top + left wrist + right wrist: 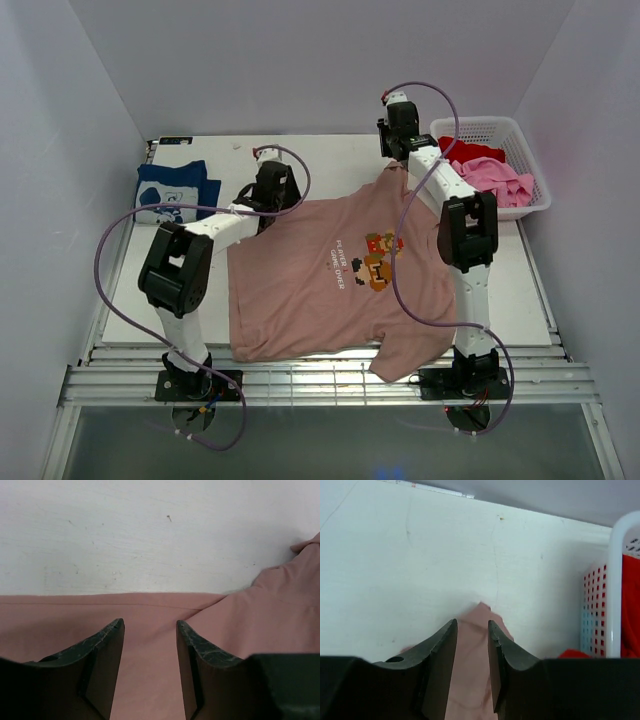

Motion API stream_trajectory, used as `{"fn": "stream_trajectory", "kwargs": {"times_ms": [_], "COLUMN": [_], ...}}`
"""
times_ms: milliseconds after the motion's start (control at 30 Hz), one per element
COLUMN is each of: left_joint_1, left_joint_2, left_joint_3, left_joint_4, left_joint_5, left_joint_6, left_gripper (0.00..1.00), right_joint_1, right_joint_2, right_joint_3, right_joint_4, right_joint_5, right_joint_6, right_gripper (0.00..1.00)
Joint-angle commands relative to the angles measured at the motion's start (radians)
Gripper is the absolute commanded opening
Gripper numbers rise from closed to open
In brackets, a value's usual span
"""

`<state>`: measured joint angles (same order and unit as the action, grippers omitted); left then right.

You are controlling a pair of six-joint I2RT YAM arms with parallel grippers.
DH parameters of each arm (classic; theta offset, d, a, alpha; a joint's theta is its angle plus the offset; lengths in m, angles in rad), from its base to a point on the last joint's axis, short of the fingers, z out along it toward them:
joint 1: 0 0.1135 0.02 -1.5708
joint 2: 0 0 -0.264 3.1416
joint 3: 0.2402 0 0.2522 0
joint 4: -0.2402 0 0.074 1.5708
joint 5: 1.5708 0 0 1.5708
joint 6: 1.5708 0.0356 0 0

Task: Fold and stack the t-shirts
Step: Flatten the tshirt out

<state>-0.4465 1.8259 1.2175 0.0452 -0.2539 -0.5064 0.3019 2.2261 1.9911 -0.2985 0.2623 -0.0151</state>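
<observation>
A dusty pink-tan t-shirt (320,290) with a pixel-art print (378,258) lies spread flat in the middle of the table, its hem to the left. My left gripper (268,200) is open over the shirt's far left edge; in the left wrist view (150,625) the cloth (150,655) lies under the spread fingers. My right gripper (395,160) is over the far sleeve tip; in the right wrist view (472,624) its jaws stand a little apart with the sleeve (470,670) between them. A folded navy t-shirt (175,190) lies at the far left.
A white basket (520,135) at the far right holds a red t-shirt (470,150) and a bright pink one (500,180); the basket (620,580) stands close to the right of my right gripper. White walls enclose the table. A metal grate (320,385) runs along the near edge.
</observation>
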Motion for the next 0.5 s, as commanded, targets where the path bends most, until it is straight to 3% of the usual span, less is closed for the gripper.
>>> {"fn": "stream_trajectory", "kwargs": {"times_ms": [0, 300, 400, 467], "left_joint_1": [-0.009, -0.017, -0.02, -0.023], "left_joint_2": [0.058, 0.122, 0.11, 0.099], "left_joint_3": [0.025, -0.059, -0.091, -0.113], "left_joint_4": [-0.007, 0.007, 0.008, 0.008], "left_joint_5": [0.054, 0.087, 0.085, 0.081], "left_joint_6": [-0.007, -0.05, -0.058, -0.069], "left_gripper": [0.56, 0.56, 0.56, 0.56], "right_joint_1": [-0.017, -0.066, -0.073, -0.075], "right_joint_2": [0.145, 0.247, 0.247, 0.227], "right_joint_3": [0.15, 0.178, 0.178, 0.152], "right_joint_4": [0.007, 0.036, 0.038, 0.058], "right_joint_5": [0.025, -0.018, -0.017, -0.017], "right_joint_6": [-0.069, -0.066, -0.065, -0.066], "right_gripper": [0.38, 0.42, 0.33, 0.16]}}
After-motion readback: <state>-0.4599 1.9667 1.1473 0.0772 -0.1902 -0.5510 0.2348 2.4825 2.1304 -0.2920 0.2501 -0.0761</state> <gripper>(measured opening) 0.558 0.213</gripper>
